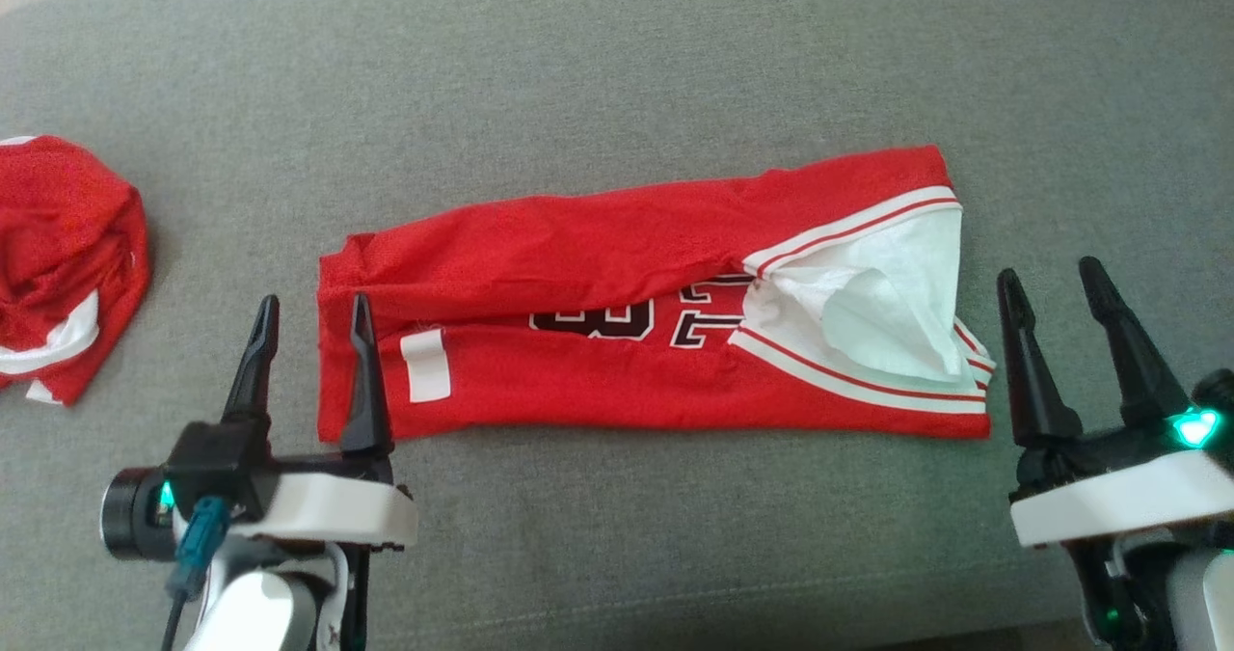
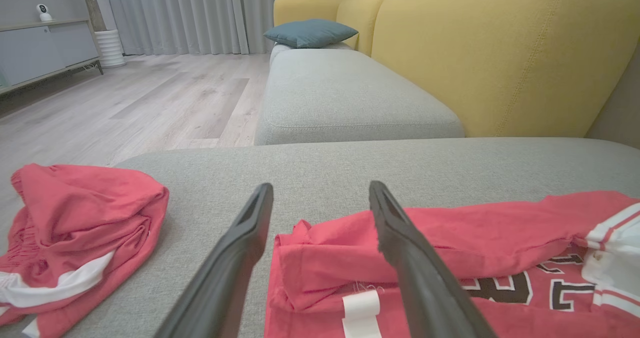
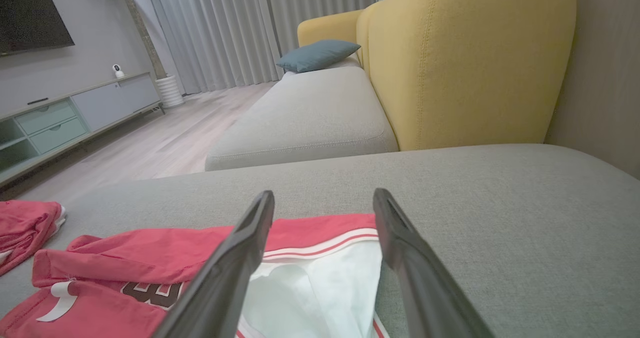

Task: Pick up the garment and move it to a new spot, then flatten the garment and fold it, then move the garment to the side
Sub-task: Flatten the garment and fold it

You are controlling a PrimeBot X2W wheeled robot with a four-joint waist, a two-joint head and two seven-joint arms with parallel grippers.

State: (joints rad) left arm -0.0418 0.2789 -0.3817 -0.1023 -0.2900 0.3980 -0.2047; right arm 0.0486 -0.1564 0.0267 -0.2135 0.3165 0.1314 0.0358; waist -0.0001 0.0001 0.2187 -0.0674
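Head view shows the garment (image 1: 617,246) flat, folded lengthwise, in the middle of the sofa seat (image 1: 617,72). The left tool (image 1: 314,298) and right tool (image 1: 1049,268) are open and empty at its ends. Further folding and moving aside probably remain.

The left gripper (image 1: 314,299) is held at the lower left of the head view, its two dark fingers (image 1: 254,362) spread apart and pointed nearly straight up, with nothing gripped. The right gripper (image 1: 1049,270) is held at the lower right, likewise parted and empty, tilted slightly leftward.
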